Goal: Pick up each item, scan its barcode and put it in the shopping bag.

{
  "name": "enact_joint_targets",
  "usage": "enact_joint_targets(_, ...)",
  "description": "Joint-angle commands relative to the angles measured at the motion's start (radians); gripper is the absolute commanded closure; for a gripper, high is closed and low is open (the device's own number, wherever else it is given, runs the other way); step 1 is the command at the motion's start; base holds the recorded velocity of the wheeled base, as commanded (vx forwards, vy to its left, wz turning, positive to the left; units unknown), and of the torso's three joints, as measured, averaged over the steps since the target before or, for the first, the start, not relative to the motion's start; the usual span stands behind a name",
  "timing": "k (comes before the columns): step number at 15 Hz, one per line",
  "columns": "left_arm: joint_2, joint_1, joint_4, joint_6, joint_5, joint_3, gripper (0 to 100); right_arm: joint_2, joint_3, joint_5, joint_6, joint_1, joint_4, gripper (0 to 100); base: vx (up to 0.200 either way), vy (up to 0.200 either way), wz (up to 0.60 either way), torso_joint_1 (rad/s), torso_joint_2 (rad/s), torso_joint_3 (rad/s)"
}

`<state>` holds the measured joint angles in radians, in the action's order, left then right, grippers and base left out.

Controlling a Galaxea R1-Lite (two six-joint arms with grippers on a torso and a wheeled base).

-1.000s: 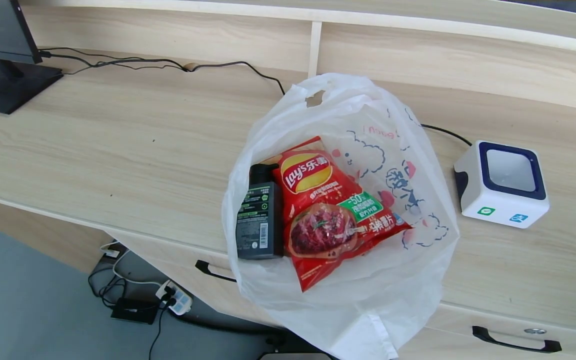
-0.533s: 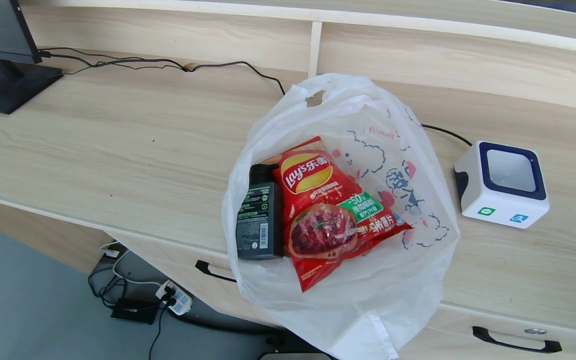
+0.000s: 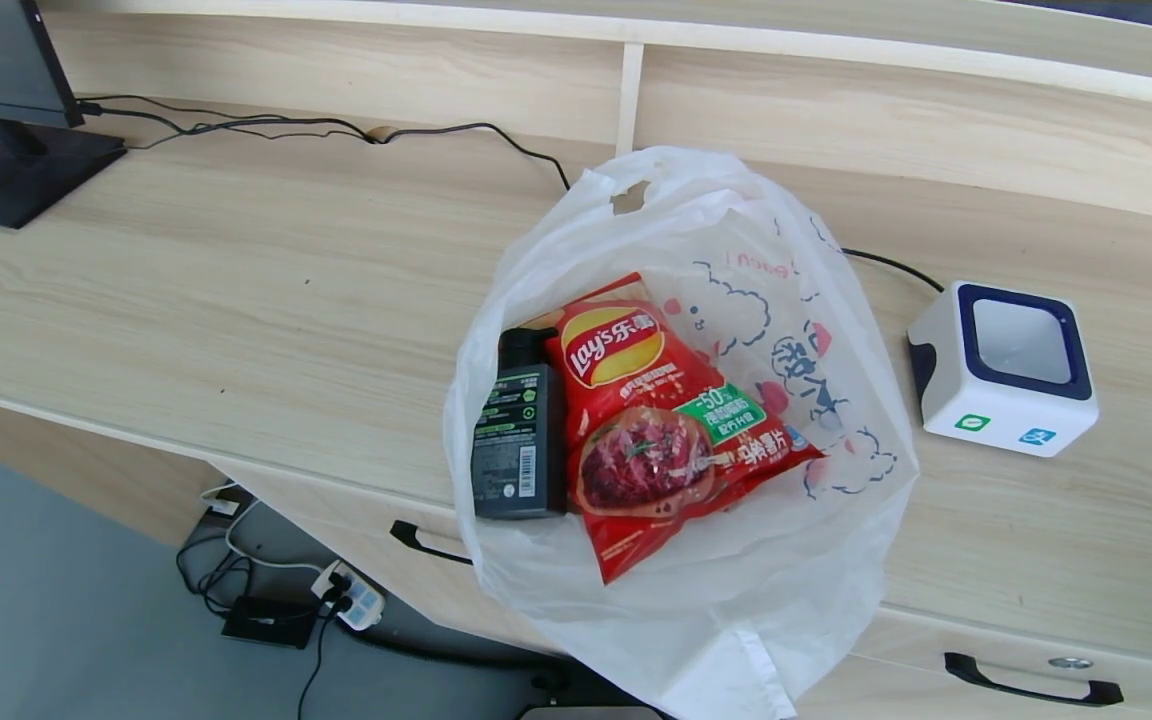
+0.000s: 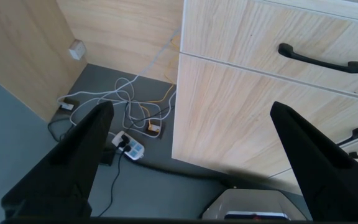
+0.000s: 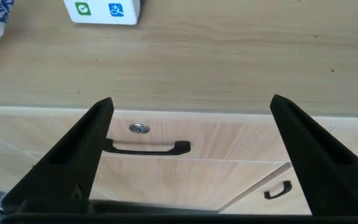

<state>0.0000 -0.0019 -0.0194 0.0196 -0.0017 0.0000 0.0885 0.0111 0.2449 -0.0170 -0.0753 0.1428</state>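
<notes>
Left gripper (image 4: 191, 107): fingers spread wide, nothing held, nothing touched. Sits low, facing drawer front (image 4: 247, 118) and floor cables (image 4: 129, 115).
Right gripper (image 5: 191, 99): fingers spread wide, empty, no contact. Faces counter edge and drawer handle (image 5: 145, 148).
Shopping bag (image 3: 836, 560): open on counter (image 3: 236, 300), overhanging front edge.
Inside bag: chip packet (image 3: 656, 420), with dark bottle (image 3: 518, 440) touching it at 9 o'clock.
Scanner (image 3: 1006, 365): at 3 o'clock of bag, just apart.

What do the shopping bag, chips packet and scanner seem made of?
Shopping bag: thin translucent plastic film; it crumples. Chips packet: glossy plastic or foil, probably; it creases and shines. Scanner: hard smooth white plastic, apparently; glassy window.
</notes>
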Motion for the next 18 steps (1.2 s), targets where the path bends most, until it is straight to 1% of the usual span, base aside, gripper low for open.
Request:
enact_joint_targets(1,0.002,0.0,-0.001,0.0,0.0,0.0,0,0.004,-0.011,-0.036,0.031,0.0,-0.075,0,0.0,0.0,0.0,0.0,0.0,0.0)
enact_joint_targets(2,0.002,0.0,-0.001,0.0,0.0,0.0,0,0.005,-0.002,-0.068,0.032,0.0,-0.111,0,0.0,0.0,0.0,0.0,0.0,0.0)
enact_joint_targets(3,0.002,0.0,-0.001,0.0,0.0,0.0,0,0.027,-0.002,-0.088,0.032,-0.034,-0.109,0,0.0,0.0,0.0,0.0,0.0,0.0)
enact_joint_targets(4,0.002,0.0,-0.001,0.0,0.0,0.0,0,0.016,-0.006,-0.099,0.052,-0.113,-0.097,0,0.0,0.0,0.0,0.0,0.0,0.0)
enact_joint_targets(5,0.0,0.0,-0.001,0.0,0.0,0.0,0,0.005,-0.01,-0.127,0.075,-0.15,-0.088,0,0.0,0.0,0.0,0.0,0.0,0.0)
enact_joint_targets(6,0.002,0.0,-0.001,0.0,0.0,0.0,0,0.007,-0.011,-0.134,0.08,-0.143,-0.081,0,0.0,0.0,0.0,0.0,0.0,0.0)
enact_joint_targets(7,0.002,0.0,-0.001,0.0,0.0,0.0,0,0.007,-0.011,-0.056,0.066,-0.141,-0.084,0,0.0,0.0,0.0,0.0,0.0,0.0)
enact_joint_targets(8,0.0,0.0,-0.001,0.0,0.0,0.0,0,0.016,-0.006,0.053,0.023,-0.141,-0.092,0,0.0,0.0,0.0,0.0,0.0,0.0)
enact_joint_targets(9,0.0,0.0,-0.001,0.0,0.0,0.0,0,0.043,-0.003,0.086,0.012,-0.141,-0.103,0,0.0,0.0,0.0,0.0,0.0,0.0)
enact_joint_targets(11,0.002,0.0,-0.001,0.0,0.0,0.0,0,0.007,-0.002,0.097,0.052,-0.126,-0.101,0,0.0,0.0,0.0,0.0,0.0,0.0)
enact_joint_targets(12,0.002,0.0,-0.001,0.0,0.0,0.0,0,0.014,0.0,0.108,0.035,-0.067,-0.104,0,0.0,0.0,0.0,0.0,0.0,0.0)
enact_joint_targets(14,0.002,0.0,-0.001,0.0,0.0,0.0,0,0.092,-0.005,0.091,-0.047,0.094,-0.104,0,0.0,0.0,0.0,0.0,0.0,0.0)
enact_joint_targets(16,0.002,0.0,-0.001,0.0,0.0,0.0,0,0.073,-0.005,0.073,-0.047,0.091,-0.103,0,0.0,0.0,0.0,0.0,0.0,0.0)
enact_joint_targets(17,0.002,0.0,-0.001,0.0,0.0,0.0,0,-0.015,-0.008,-0.003,0.026,0.031,-0.094,0,0.0,0.0,0.0,0.0,0.0,0.0)
enact_joint_targets(18,0.002,0.0,-0.001,0.0,0.0,0.0,0,-0.018,-0.01,-0.059,0.022,0.031,-0.094,0,0.0,0.0,0.0,0.0,0.0,0.0)
